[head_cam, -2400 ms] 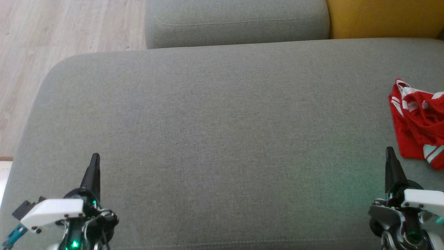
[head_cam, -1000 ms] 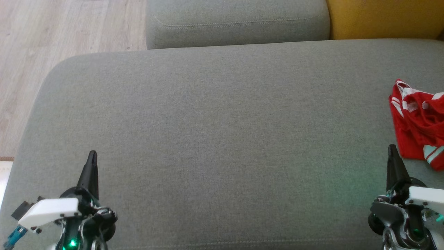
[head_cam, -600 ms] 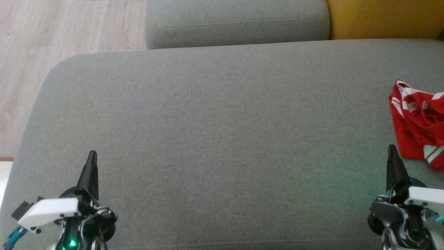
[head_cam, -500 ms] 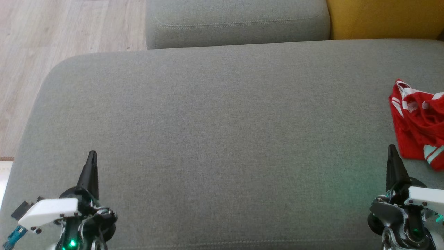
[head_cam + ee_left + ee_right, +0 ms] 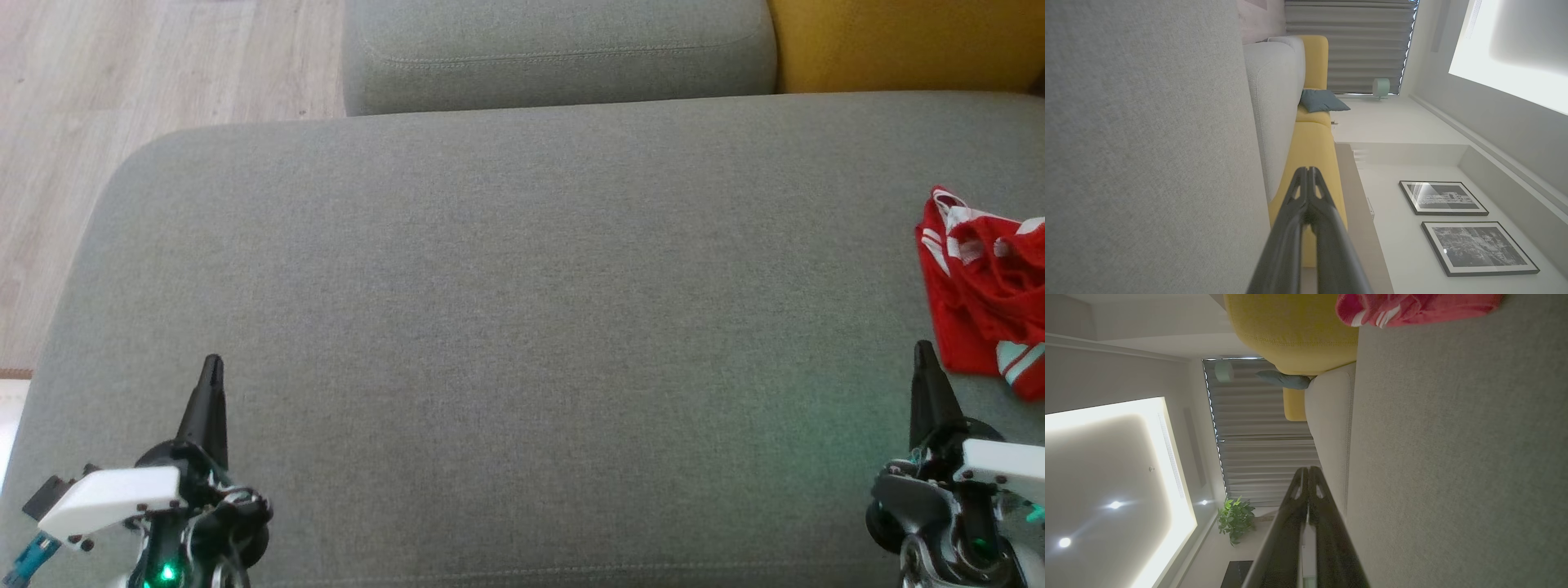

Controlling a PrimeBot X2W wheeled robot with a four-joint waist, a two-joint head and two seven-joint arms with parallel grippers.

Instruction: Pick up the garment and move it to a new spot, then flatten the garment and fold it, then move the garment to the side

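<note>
Grey sofa seat (image 5: 522, 286) lies under both arms. Clenched and empty, the right fingers (image 5: 927, 396) point away at the near right. The crumpled red garment (image 5: 976, 302) lies just beyond and right of their tips, seemingly not touching, and its visible part runs near to far. The left fingers (image 5: 208, 404), also clenched and empty, are well apart from it at the near left.

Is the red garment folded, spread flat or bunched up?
Bunched up: the red garment lies in a rumpled heap with creases on the grey cushion.
</note>
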